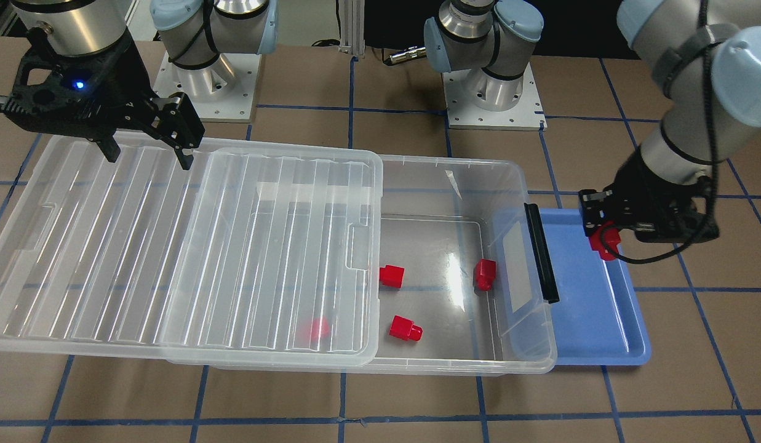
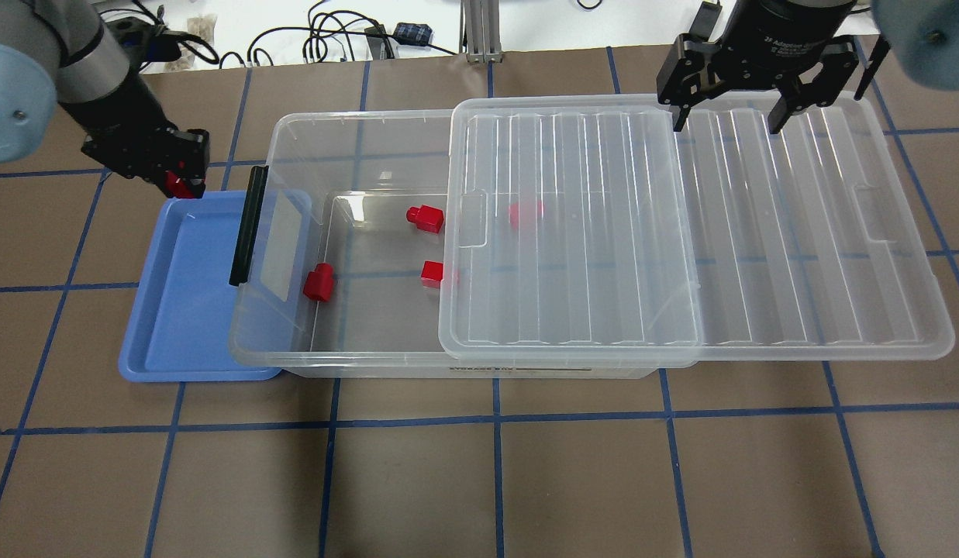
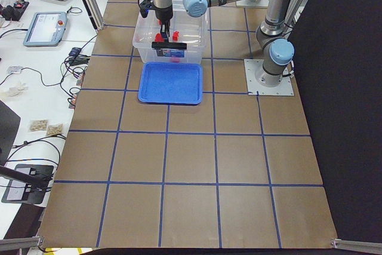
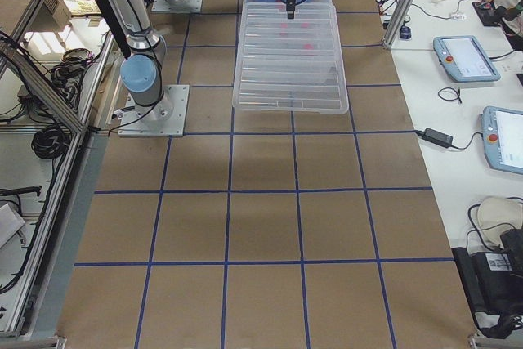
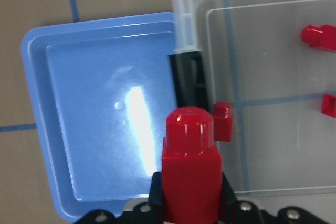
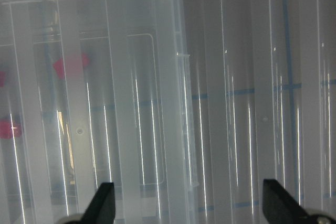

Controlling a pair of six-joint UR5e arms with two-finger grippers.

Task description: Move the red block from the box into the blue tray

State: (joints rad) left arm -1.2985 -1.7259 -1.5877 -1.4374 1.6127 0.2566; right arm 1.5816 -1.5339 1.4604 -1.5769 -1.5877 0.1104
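Note:
My left gripper point(image 2: 181, 183) is shut on a red block point(image 5: 189, 169) and holds it above the blue tray point(image 2: 184, 310), near its far edge by the rim; the gripper also shows in the front view point(image 1: 604, 241). The tray point(image 1: 595, 320) has nothing lying in it. Several more red blocks lie in the clear box point(image 2: 293, 139): one point(image 2: 425, 218), one point(image 2: 319, 281), one point(image 2: 432, 273), and one blurred under the lid point(image 2: 526, 213). My right gripper point(image 2: 731, 120) is open and empty, high above the lid's far edge point(image 6: 191, 208).
The ribbed clear lid point(image 2: 797, 232) is slid sideways, covers the box's right half and overhangs the table to the right. The box's black latch bar point(image 2: 246, 225) overhangs the tray's right side. The arm bases point(image 1: 208, 86) stand at the table's back.

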